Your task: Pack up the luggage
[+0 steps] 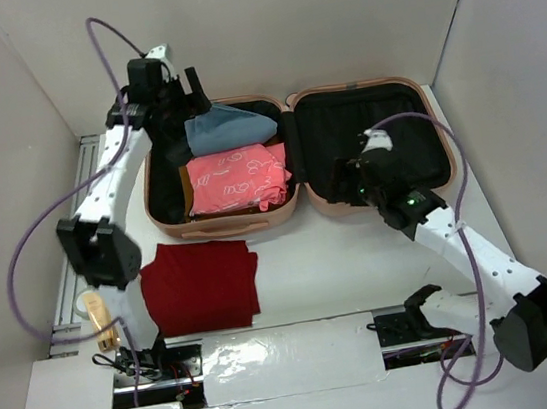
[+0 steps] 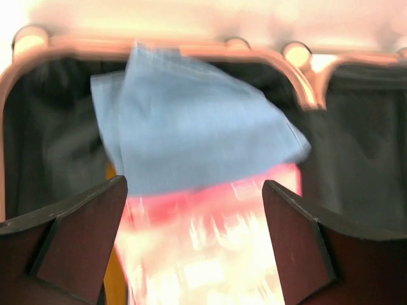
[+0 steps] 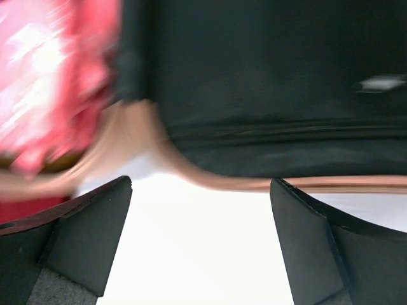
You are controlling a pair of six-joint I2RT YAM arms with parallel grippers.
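The pale peach-pink hard-shell suitcase lies open at upper centre of the overhead view; a folded blue cloth and a pink patterned cloth sit in its left half; the left gripper and right gripper both gape wide, holding nothing; next I'd fetch the dark red cloth at lower left, pinching a folded edge so it stays flat.

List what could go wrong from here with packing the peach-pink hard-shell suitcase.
1. The folded blue cloth and the pink patterned cloth both poke toward the middle fold of the pale peach-pink hard-shell suitcase; they may get pinched when it shuts.
2. The dark red folded cloth lies outside on the table and might be left behind.
3. The open right gripper hovers close to the empty half's near rim and could nudge the shell.
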